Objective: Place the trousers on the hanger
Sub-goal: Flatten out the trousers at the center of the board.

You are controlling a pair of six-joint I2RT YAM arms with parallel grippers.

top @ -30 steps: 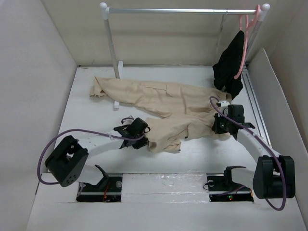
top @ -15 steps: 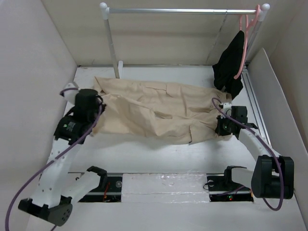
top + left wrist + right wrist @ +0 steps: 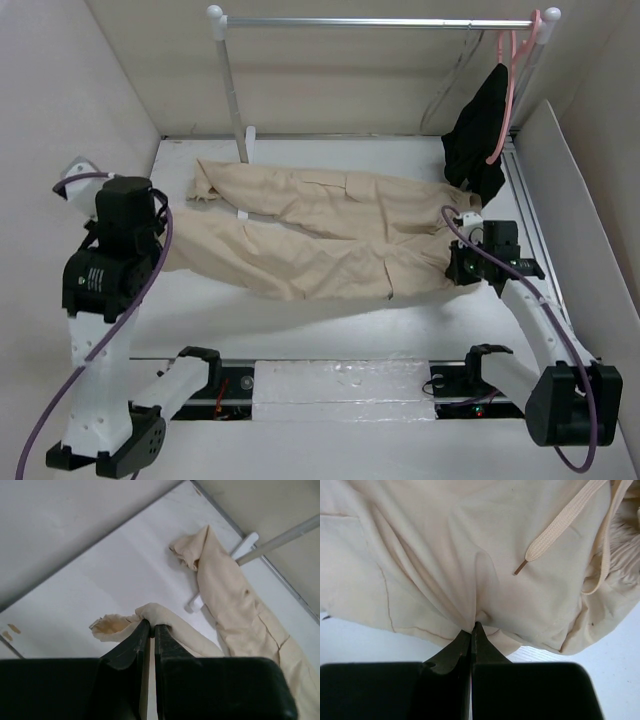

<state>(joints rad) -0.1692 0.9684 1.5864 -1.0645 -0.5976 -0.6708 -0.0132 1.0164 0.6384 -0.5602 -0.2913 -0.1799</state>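
The beige trousers (image 3: 330, 230) lie spread across the table, legs to the left and waist to the right. My left gripper (image 3: 152, 624), raised at the far left (image 3: 160, 242), is shut on the hem of the near leg (image 3: 150, 612). The far leg (image 3: 225, 595) lies flat by the rack's foot. My right gripper (image 3: 472, 626) is shut on a fold of the trousers near the waist (image 3: 462, 268), below the drawstring (image 3: 560, 525). A thin grey wire hanger (image 3: 452, 75) hangs faintly from the rail's right part.
A clothes rack's rail (image 3: 380, 22) spans the back, with its left post (image 3: 228, 90) standing at the trousers' far leg. A pink hanger (image 3: 508, 80) holds a black garment (image 3: 480, 125) at the right end. Walls close in on both sides.
My left arm swung from the table's middle to the far left and rose, drawing the near leg out straight. Its jaws stayed shut on the hem. The right gripper stayed put.
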